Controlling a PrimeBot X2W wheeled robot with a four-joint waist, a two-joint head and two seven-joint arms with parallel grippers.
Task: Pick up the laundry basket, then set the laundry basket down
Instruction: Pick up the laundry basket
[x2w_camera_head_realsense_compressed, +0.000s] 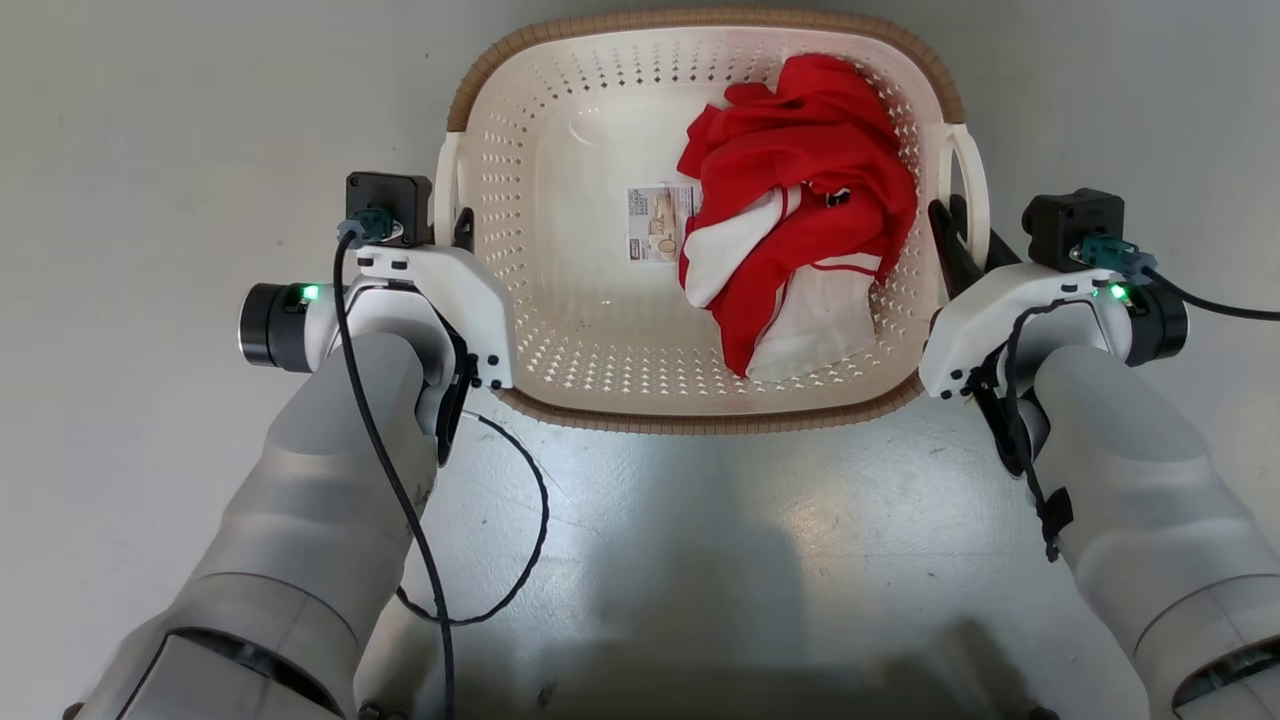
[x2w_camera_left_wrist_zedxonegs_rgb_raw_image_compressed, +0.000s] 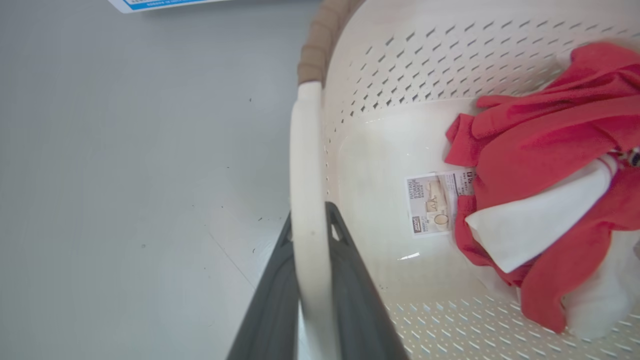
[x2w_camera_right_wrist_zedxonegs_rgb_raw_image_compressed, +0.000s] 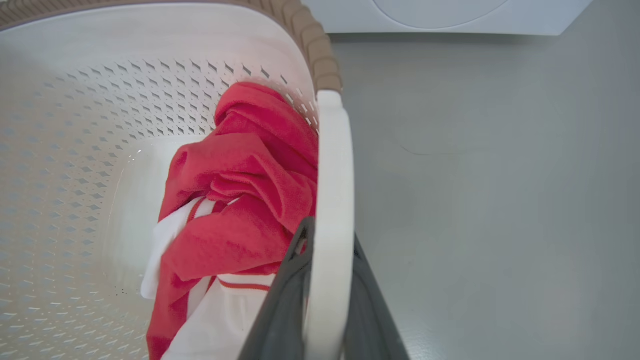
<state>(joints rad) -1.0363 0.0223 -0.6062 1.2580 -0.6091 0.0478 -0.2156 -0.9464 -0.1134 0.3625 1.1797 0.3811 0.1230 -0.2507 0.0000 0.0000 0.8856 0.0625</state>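
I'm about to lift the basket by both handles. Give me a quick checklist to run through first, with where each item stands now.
1. Left hand on the left handle: ok, a finger against each side of the loop.
2. Right hand on the right handle: ok, same.
3. Grip firm enough to lift: cannot tell.
4. Load centred in the laundry basket: not ok, the red and white garment lies toward the right side.
5. Left arm's cable apart from the basket: ok.
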